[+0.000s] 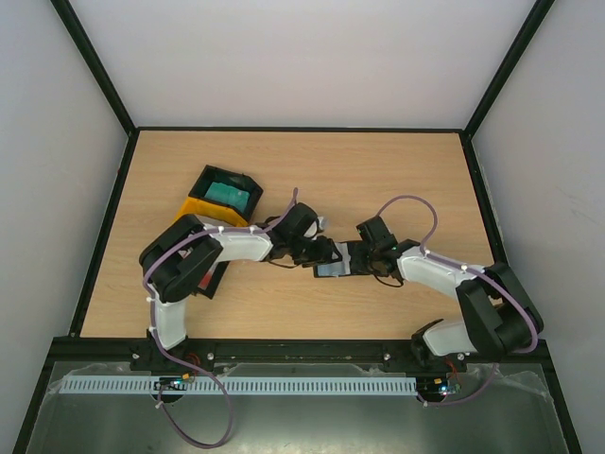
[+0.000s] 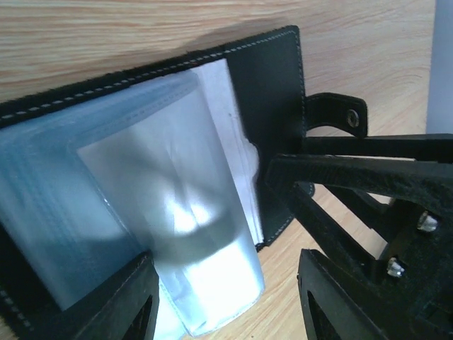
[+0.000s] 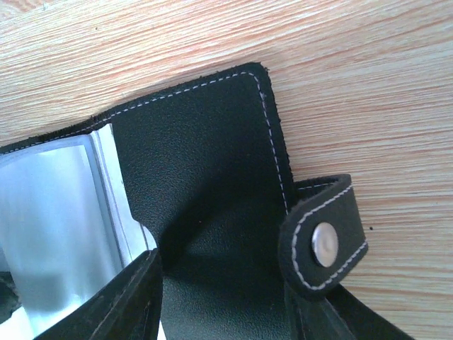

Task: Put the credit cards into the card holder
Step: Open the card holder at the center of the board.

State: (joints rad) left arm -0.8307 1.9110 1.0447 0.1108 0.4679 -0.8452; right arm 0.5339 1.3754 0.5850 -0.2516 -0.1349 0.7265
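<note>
**While both arms meet at mid-table, the holder lies open between them**

As I watch the overhead feed, the two arms reach inward and their wrists nearly meet over the middle of the light wooden table (image 1: 397, 170). The black stitched leather card holder (image 3: 205, 163) lies there, unfolded and flat on the wood. Its clear plastic sleeves (image 2: 163, 198) fan up from the spine, and I cannot see a card in any of them.

On my left wrist feed, the left gripper (image 2: 226, 265) is released, jaws wide apart, with the loose ends of the sleeves lying between its fingers. On the right wrist feed, the right gripper (image 3: 221, 273) also has its jaws spread, straddling the bare inner cover. The short clasp strap with a metal snap (image 3: 322, 244) sticks out from the cover's right edge, just beside one finger. I cannot tell whether those fingers press on the leather.

Farther left, a teal item rests inside a black and yellow open tray (image 1: 194, 206), well apart from the holder.
</note>
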